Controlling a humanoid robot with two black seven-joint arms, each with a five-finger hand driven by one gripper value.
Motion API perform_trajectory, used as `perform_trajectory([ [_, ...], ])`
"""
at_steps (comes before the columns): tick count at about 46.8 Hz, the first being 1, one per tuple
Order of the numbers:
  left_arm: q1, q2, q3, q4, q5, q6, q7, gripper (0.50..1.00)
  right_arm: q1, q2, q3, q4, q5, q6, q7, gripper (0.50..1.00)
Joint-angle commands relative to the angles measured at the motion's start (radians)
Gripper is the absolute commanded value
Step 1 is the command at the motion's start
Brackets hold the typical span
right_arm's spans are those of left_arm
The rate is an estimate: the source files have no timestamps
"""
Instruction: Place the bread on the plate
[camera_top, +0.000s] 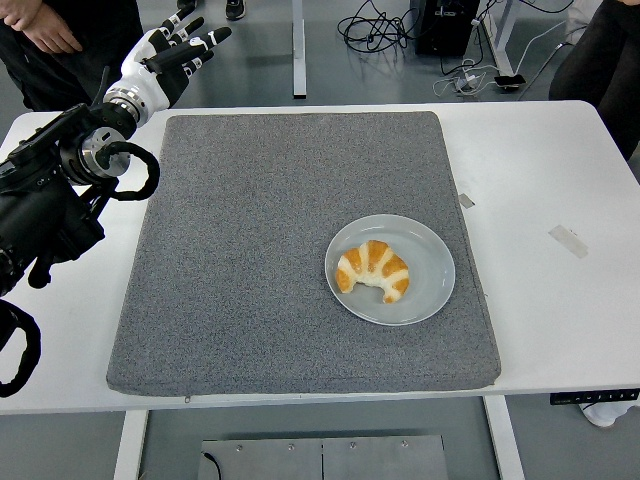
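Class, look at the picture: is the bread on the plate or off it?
On it. The bread lies wholly inside the rim of the plate, and the left hand is far off, fingers spread, holding nothing.

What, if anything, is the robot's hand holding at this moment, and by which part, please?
Nothing is held. The left hand is open with fingers spread over the table's far left corner, and the bread lies on the plate.

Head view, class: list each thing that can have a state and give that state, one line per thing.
bread: lying on the plate, untouched.
plate: flat on the grey mat, holding the bread.
grey mat: flat on the white table.
left hand: raised at the table's far left corner, fingers spread, holding nothing.
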Motion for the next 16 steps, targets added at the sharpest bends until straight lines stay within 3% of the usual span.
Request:
perform_trajectory([
  [1,0.016,-0.001,-0.007,0.000,-0.006,-0.001,0.001,0.977,-0.002,0.000,0.000,-0.002,0.000,-0.001,-0.001,1.000],
  [16,0.027,-0.004,-0.045,0.000,-0.035,-0.002,0.002,0.978,-0.010,0.000,-0.003,-0.002,0.000,-0.001,-0.001,1.000],
])
